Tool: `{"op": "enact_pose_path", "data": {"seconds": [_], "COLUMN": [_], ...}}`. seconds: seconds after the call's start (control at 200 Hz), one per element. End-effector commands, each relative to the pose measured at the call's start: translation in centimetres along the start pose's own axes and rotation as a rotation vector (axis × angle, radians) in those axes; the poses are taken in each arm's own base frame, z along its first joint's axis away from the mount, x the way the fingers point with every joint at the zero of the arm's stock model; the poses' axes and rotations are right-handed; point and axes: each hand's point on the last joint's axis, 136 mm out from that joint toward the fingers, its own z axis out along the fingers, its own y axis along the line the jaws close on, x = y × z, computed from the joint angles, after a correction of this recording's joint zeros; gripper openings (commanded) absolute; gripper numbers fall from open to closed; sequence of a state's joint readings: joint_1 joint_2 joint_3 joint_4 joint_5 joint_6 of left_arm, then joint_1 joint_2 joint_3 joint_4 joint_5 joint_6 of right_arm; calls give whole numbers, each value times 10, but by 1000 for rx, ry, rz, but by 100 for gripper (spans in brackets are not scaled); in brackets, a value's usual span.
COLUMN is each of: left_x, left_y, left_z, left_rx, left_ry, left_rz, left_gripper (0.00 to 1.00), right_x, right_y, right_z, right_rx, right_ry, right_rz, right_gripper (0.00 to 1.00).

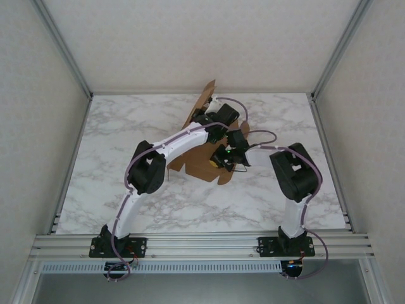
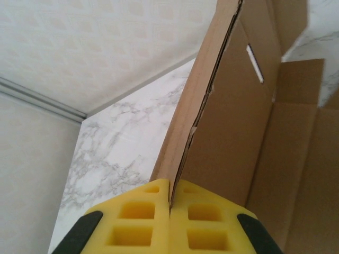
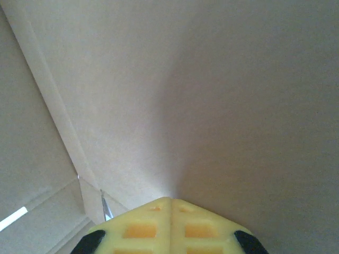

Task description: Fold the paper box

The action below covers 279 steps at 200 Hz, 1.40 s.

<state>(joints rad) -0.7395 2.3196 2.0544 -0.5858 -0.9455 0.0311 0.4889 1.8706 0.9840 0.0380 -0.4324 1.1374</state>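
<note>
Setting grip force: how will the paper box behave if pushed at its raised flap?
The paper box looks thin, so probably light. Pushed, it likely hinges at its creases; the left gripper pinches one upright panel.

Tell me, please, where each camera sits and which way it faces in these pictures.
Top external: above and behind the arms, looking down on the marble table; the left arm and right arm show whole, meeting at the paper box.
Left wrist: on the left arm, looking along the left gripper, shut on a raised flap, toward the wall.
Right wrist: on the right arm, looking past the shut right gripper at a cardboard panel close up.
Shared: all three views show the box's brown cardboard.
</note>
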Motion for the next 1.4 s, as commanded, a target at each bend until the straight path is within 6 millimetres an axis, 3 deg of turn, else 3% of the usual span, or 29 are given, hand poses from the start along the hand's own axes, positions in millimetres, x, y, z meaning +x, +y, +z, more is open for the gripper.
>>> {"op": "enact_pose_path", "data": {"seconds": [0.0,0.175,0.26,0.365,0.521,0.666,0.756,1.011,1.147,1.262,1.392], "left_x": [20,15,12,8,12,11,9,7,7,10,22], "left_y": [-7,-6,-5,-3,-6,-7,-9,-9,-1,9,1], "left_z": [15,19,23,21,24,24,13,-15,-23,-33,-35], "left_rx": [18,49,72,81,79,27,4,98,103,108,116], "left_ry": [39,38,43,36,39,14,-56,-207,-273,-381,-443], "left_rz": [49,44,32,30,48,73,111,103,118,160,321], "left_gripper": [0,0,0,0,0,0,0,0,0,0,0], "right_x": [-39,-90,-111,-119,-102,-67,-42,22,52,50,24], "right_y": [3,-10,-21,-44,-74,-86,-91,-75,-45,-34,-38], "right_z": [-44,-70,-66,-51,-29,-18,-19,-20,-14,-28,-80], "right_rx": [-45,118,262,375,382,347,323,192,86,52,82], "right_ry": [-144,-216,-222,-168,-107,-62,-41,-8,28,10,-120], "right_rz": [5,-93,-161,-154,-105,-97,-83,-52,-47,-28,8], "right_gripper": [3,0,0,0,0,0,0,0,0,0,0]}}
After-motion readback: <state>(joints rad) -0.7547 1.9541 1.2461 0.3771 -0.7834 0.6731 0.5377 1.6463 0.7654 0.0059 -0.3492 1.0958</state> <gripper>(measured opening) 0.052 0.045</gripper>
